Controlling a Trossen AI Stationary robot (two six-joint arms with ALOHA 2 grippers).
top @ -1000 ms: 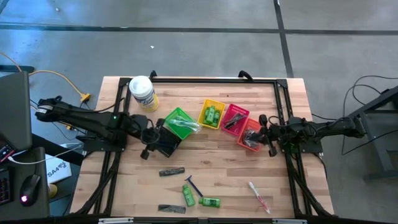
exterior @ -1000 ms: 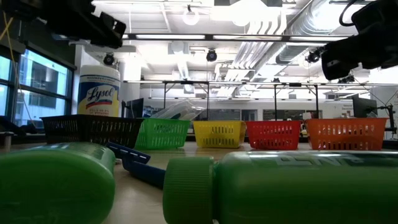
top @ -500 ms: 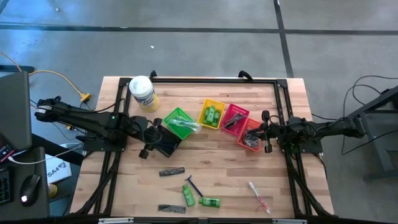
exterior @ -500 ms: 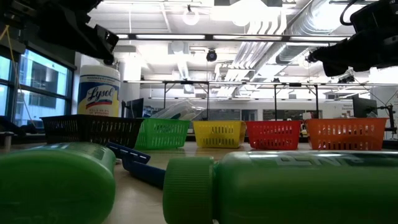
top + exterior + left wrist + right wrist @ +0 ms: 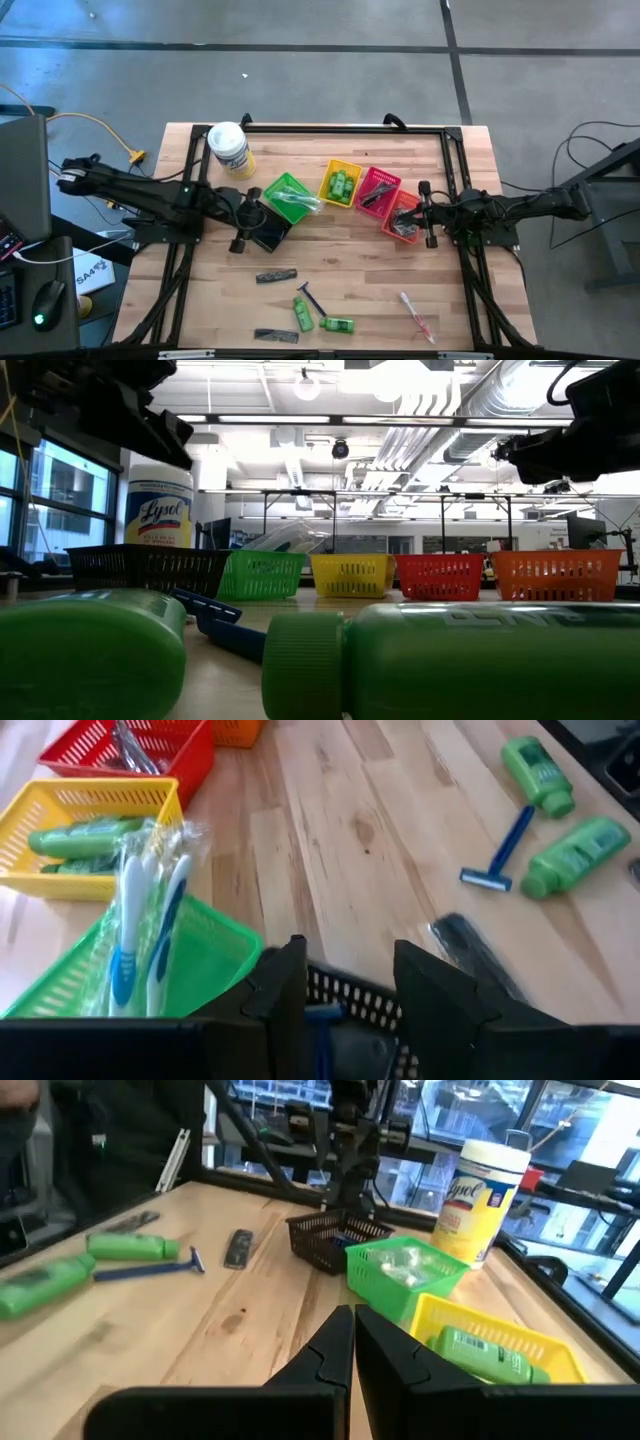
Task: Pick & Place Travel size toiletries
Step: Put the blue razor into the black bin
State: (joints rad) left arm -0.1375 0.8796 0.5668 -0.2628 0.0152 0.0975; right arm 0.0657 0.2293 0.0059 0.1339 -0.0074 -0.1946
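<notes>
High view: left hand (image 5: 243, 222) hovers over the black basket (image 5: 268, 228), half open and probably empty. Next pick is likely the razor (image 5: 310, 298), below that basket.

Left wrist view: razor (image 5: 499, 853) lies diagonal, head nearer the basket.

Right wrist view: right hand (image 5: 353, 1342) closed, empty.

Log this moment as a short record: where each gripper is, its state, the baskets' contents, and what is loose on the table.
left gripper: over the black basket, fingers open, a blue razor below them in the basket
right gripper: over the orange basket, fingers shut, empty
green basket: wrapped toothbrushes
yellow basket: green bottles
red basket: dark items, not identifiable
loose on table: two green bottles, razor, two combs, toothbrush
background: Lysol tub
</notes>
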